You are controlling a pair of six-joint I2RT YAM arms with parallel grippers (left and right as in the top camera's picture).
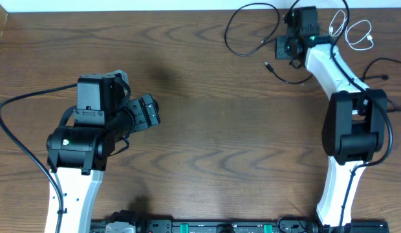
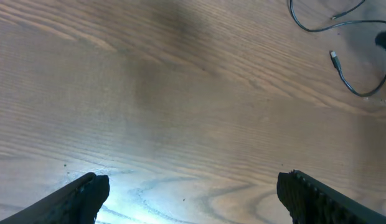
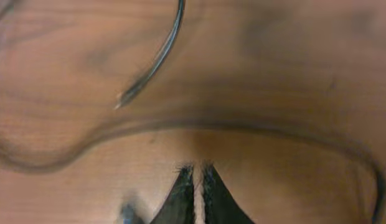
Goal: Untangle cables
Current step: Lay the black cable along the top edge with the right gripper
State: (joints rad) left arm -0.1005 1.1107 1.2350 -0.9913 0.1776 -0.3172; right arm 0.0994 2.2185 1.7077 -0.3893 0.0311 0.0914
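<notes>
White cable point(image 1: 370, 43) partly hidden behind right arm point(image 1: 326, 61); black cable point(image 3: 157, 62) blurred, cut off above.

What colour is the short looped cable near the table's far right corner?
The short cable is white; the overhead view shows it best.

Left fingers point(image 2: 75, 202) apart, right fingers point(image 3: 179, 200) together.

The left gripper point(image 2: 193, 190) hangs over the wooden table point(image 2: 180, 93), its two black fingers point(image 2: 87, 198) spread wide apart, while a thin black cable point(image 2: 334, 57) with a small plug curls at the upper right
</notes>
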